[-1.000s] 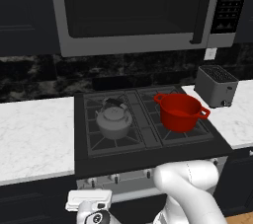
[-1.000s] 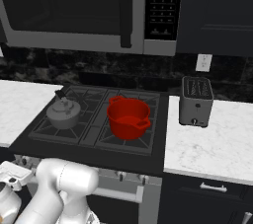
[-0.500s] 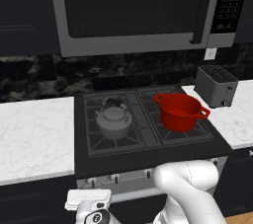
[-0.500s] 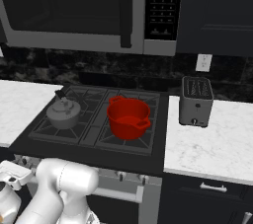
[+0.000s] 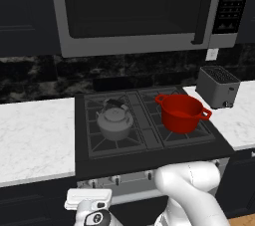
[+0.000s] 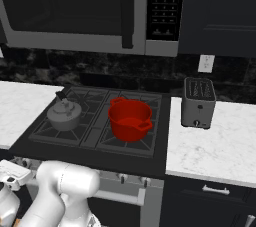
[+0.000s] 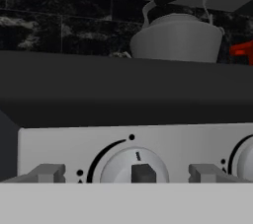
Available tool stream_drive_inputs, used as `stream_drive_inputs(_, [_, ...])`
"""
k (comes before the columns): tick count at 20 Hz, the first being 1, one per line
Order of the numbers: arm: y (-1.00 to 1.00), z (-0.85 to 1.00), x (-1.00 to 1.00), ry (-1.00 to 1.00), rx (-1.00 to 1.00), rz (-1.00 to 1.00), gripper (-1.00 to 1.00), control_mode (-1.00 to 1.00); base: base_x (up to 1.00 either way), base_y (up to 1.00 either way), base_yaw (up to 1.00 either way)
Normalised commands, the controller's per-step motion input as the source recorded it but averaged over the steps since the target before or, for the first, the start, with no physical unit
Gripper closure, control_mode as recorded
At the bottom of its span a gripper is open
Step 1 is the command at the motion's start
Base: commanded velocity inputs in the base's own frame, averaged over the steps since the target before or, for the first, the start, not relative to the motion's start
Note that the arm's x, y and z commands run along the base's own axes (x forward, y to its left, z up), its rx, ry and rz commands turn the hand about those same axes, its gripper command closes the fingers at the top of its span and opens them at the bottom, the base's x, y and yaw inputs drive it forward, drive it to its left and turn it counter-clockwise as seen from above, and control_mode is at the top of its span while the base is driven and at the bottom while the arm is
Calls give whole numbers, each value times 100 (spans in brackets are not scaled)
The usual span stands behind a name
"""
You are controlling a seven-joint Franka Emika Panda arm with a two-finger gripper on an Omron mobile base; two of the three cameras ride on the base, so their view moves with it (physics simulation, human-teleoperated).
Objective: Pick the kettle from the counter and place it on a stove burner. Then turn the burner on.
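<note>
The kettle [image 5: 114, 122] sits upright on the front left stove burner [image 5: 113, 138], its grey body resting on the black grate and its dark-topped wire handle arched over the lid; from the other side it shows the same way [image 6: 64, 114], on the near left grate of the black cooktop [image 6: 150, 143]. Just beside it, on the right-hand burner, stands the red pot [image 5: 181, 113] with its two handles, apart from the kettle and not touching it. The white marbled surface [image 5: 35, 135] runs off to the left of the cooktop and picks up again on the right, where a grey toaster [image 5: 218, 86] stands near the wall. Above it all hangs a big microwave [image 5: 134, 11] with a dark door. The arm is folded down low in front of the stove, its white elbow bulging below the front edge, and the hand sits down by the control panel. From the hand's own camera I look straight at a round silver knob [image 7: 138, 166] with a dark grip in its middle, on the pale front panel [image 7: 59, 144], with the kettle [image 7: 176, 35] looming above over the black edge. The claw [image 7: 128, 173] is spread as wide as it goes, one tip on each side of that knob, clear of it and holding nothing.
</note>
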Motion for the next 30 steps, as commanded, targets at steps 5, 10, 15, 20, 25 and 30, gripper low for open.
stream_drive_inputs(5, [-11, 0, 0, -1, 0, 2, -100, -100, 0, 0, 0])
stream_drive_inputs(10, [-1, 0, 0, 0, 0, 0, -100, -100, 0, 0, 0])
stream_drive_inputs(15, [-14, -1, 0, 0, 0, 1, -100, -100, 0, 0, 0])
stream_drive_inputs(20, [0, 0, 0, 0, 0, 0, 100, -100, 0, 0, 0])
stream_drive_inputs(25, [0, 0, 0, 0, 0, 0, 100, -100, 0, 0, 0])
stream_drive_inputs(30, [0, 0, 2, 1, -4, 0, 100, -100, 0, 0, 0])
